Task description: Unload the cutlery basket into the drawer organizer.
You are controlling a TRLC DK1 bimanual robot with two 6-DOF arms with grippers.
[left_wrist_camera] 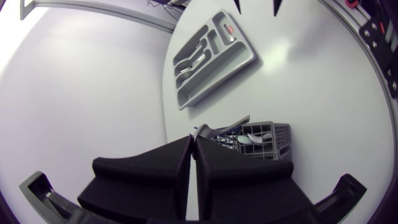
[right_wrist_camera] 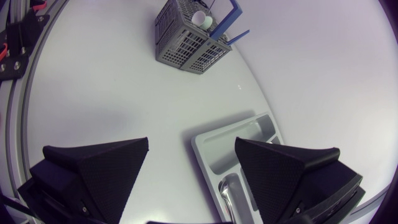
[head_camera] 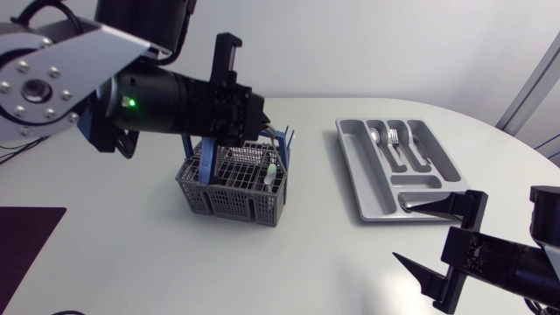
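Note:
The grey mesh cutlery basket [head_camera: 229, 199] with blue handle bars stands left of the table's middle, also seen in the right wrist view [right_wrist_camera: 186, 46]. My left gripper [head_camera: 265, 121] hovers over its far right corner. In the left wrist view the left gripper [left_wrist_camera: 193, 142] is shut, with the end of a silver utensil [left_wrist_camera: 201, 129] pinched at its fingertips above the basket [left_wrist_camera: 277, 138]. The grey drawer organizer [head_camera: 352, 171] lies to the right, holding a spoon [head_camera: 374, 136] and a fork [head_camera: 394, 136]. My right gripper [head_camera: 424, 241] stands open near the organizer's front edge [right_wrist_camera: 208, 146], holding nothing.
A white and green utensil [head_camera: 273, 171] stands in the basket's right side. A dark mat [head_camera: 26, 232] lies at the front left of the table. Another silver piece [head_camera: 411, 203] rests in the organizer's front compartment.

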